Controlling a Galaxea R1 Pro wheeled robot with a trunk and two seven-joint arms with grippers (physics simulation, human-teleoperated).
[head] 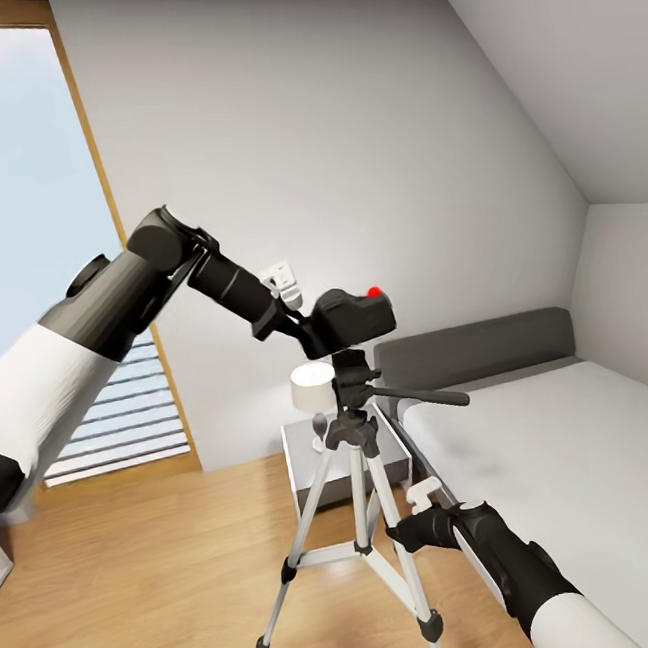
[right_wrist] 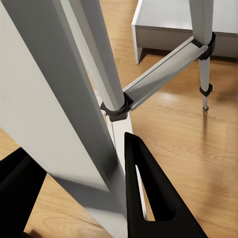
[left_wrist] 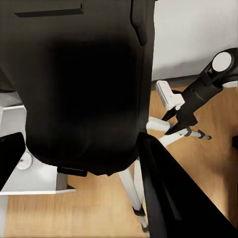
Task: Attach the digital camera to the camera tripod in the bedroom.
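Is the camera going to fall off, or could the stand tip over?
Maybe. The left gripper holds the digital camera right above the camera tripod head, and I can't tell if it's locked on; letting go early might drop it.

The right gripper has its fingers around one thin leg, so a pull there could tip the tripod.

The pan handle sticks out toward the bed and could snag.

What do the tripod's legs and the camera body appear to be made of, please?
The camera tripod legs look like silver-white painted or anodised metal: flat, smooth faces with a soft sheen, joined by matte black collars, probably plastic. The digital camera body looks like matte black plastic, with hardly any gloss.
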